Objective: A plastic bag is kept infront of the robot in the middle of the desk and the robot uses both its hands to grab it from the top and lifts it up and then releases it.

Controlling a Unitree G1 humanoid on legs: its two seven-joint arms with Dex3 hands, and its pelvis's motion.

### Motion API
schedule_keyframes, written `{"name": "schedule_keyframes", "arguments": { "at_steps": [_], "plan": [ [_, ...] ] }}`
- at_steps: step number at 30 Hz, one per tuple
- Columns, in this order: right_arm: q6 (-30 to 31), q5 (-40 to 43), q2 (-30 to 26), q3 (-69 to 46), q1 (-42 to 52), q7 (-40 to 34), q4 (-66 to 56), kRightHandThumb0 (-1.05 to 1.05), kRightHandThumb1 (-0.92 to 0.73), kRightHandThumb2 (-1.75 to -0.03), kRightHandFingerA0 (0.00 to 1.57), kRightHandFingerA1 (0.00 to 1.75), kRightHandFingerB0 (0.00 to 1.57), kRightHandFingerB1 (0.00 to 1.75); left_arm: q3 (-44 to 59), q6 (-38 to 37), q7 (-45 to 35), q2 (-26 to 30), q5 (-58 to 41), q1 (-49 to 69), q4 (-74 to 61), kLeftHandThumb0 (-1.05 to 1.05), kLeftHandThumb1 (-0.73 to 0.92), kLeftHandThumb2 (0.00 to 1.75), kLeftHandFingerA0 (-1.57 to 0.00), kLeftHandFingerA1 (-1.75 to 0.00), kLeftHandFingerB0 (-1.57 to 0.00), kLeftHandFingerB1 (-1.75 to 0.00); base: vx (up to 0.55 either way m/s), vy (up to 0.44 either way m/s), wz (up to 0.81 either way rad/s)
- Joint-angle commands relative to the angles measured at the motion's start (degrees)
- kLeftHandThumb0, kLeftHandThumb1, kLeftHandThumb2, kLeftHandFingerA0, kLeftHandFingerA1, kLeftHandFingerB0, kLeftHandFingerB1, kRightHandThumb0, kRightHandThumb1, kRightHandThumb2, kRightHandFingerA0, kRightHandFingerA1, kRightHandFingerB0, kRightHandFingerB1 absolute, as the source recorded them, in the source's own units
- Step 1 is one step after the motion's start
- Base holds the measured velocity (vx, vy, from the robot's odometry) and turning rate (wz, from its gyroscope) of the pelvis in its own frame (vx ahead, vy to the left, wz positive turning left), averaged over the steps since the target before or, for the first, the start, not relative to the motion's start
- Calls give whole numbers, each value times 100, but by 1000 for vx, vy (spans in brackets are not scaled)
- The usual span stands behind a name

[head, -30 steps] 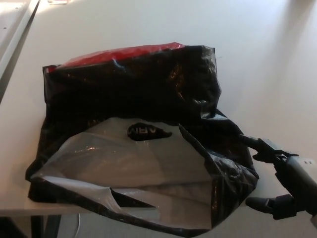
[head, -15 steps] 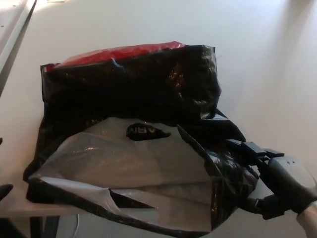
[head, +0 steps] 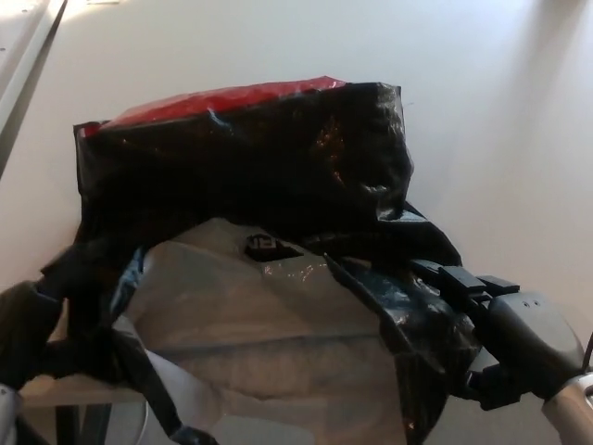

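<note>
A black plastic bag [head: 250,176] with a red strip along its far top lies on the white desk [head: 278,46] in front of me. Its near flap shows a grey inner face with a handle cutout. My left hand [head: 32,324] is blurred at the lower left, pressed against the bag's left side, which bunches inward. My right hand [head: 514,338] is at the lower right. It is open, with its fingers [head: 454,276] over the bag's right edge and the thumb below, so the edge lies between them.
The desk's near edge runs under the bag's front, and part of the bag hangs over it. A pale rail [head: 23,65] runs along the desk's far left.
My left hand has come in from the lower left and pushed the bag's left side inward. My right hand has moved left onto the bag's right edge. The grey flap has crumpled.
</note>
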Motion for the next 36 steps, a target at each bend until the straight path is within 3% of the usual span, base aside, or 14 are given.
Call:
{"name": "schedule_keyframes", "arguments": {
  "at_steps": [1,3,4,14,15,16,17,18,19,20,21,22,27,36],
  "plan": [
    [-19,43,-15,6,-75,-132,36,-65,-39,-73,40,49,6,29,-189,-251,-594,36,-170,337,-527,-55,61,85,-30,-50,-17,-41,0,0,0],
    [-1,82,-16,0,-70,-79,34,-65,-40,-73,39,49,6,26,-196,-280,-720,77,-257,437,-685,-53,60,84,-29,-50,-16,-41,0,0,0],
    [12,82,-12,-4,-68,-93,39,-65,-39,-73,39,48,6,28,-192,-335,-850,130,-337,492,-754,-46,73,62,-37,-42,-23,-30,0,0,0],
    [31,72,-19,-4,-84,-129,114,-65,-39,-73,39,49,6,25,-13,-391,-1505,417,-815,690,-699,-55,59,83,-28,-49,-15,-40,0,0,0],
    [14,113,-5,-21,-76,-124,118,-55,-46,-54,53,41,17,29,9,-340,-1512,421,-827,702,-698,-48,74,62,-41,-41,-25,-30,0,0,0],
    [-37,182,36,-59,-67,-180,148,-52,-39,-72,66,60,43,49,57,-243,-1492,400,-855,720,-709,-43,70,60,-54,-50,-36,-37,0,0,0],
    [-62,183,60,-76,-68,-261,175,-52,-39,-72,66,60,43,49,89,-209,-1471,367,-881,724,-717,-43,70,60,-54,-50,-36,-37,0,0,0],
    [-121,207,76,-96,-80,-319,213,-40,-49,-55,70,85,71,58,119,-206,-1435,337,-882,718,-728,-33,66,58,-62,-59,-57,-49,0,0,0],
    [-234,322,119,-141,-93,-340,285,-39,-49,-75,100,142,81,129,121,87,-1384,310,-796,753,-977,-6,77,53,-63,-175,-53,-151,0,0,0],
    [-278,365,137,-160,-98,-343,316,-39,-49,-75,100,142,81,129,125,219,-1378,301,-761,773,-1091,-6,77,53,-63,-175,-53,-151,0,0,0],
    [-306,365,167,-150,-63,-370,331,-22,-70,-55,68,175,48,175,117,315,-1370,331,-687,820,-1161,0,80,56,-67,-175,-55,-151,0,0,0],
    [-459,459,204,-178,-92,-399,432,-20,-72,-56,66,175,45,175,119,321,-1368,333,-663,789,-1163,4,78,59,-73,-175,-58,-169,0,0,0],
    [-706,1264,356,-523,-133,84,593,-31,-75,-51,55,175,45,159,210,697,-1707,168,-1022,712,-1400,-3,78,58,-72,-175,-55,-174,0,0,0],
    [413,2820,491,-1095,7,1493,-1728,-38,-73,-55,59,175,48,156,252,1065,-2484,132,-1803,1024,-3149,-10,76,59,-81,-175,-61,-175,0,0,0]
  ]
}}
